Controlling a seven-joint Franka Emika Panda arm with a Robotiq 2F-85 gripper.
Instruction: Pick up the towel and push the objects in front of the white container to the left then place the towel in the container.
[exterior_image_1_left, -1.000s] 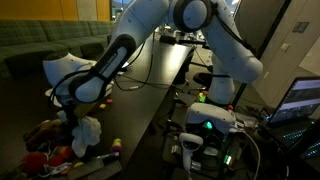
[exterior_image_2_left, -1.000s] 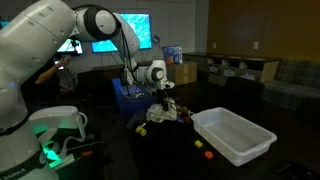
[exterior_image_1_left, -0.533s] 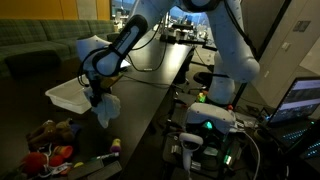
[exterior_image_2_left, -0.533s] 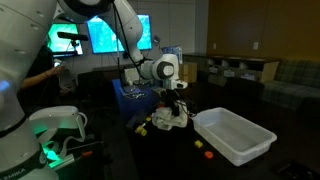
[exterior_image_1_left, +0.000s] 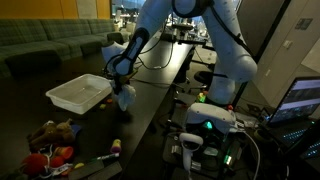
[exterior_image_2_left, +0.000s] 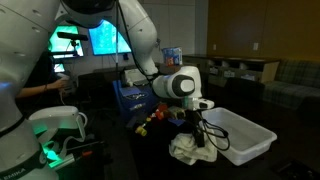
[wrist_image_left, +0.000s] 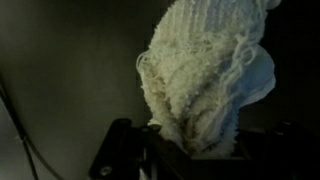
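Note:
The towel (exterior_image_1_left: 125, 97) is a whitish knitted cloth hanging from my gripper (exterior_image_1_left: 122, 86), which is shut on its top. It dangles in the air just beside the near end of the white container (exterior_image_1_left: 70, 98), a shallow rectangular bin on the dark table. In an exterior view the towel (exterior_image_2_left: 188, 148) hangs in front of the white container (exterior_image_2_left: 245, 140), below the gripper (exterior_image_2_left: 193, 128). In the wrist view the towel (wrist_image_left: 205, 75) fills the frame above the gripper (wrist_image_left: 190, 150). The objects (exterior_image_1_left: 52, 143), a red, orange and yellow cluster, lie at the table's near corner.
The dark table's long edge (exterior_image_1_left: 150, 115) runs beside the robot base (exterior_image_1_left: 205, 125) and its cables. A small dark item with a yellow tip (exterior_image_1_left: 114, 146) lies near the cluster. More small coloured objects (exterior_image_2_left: 150, 122) and a blue box (exterior_image_2_left: 135, 98) sit behind the arm.
The arm has swung away from the toy cluster with the towel hanging from it, travelling along the table to the white container's end. The gripper stayed shut.

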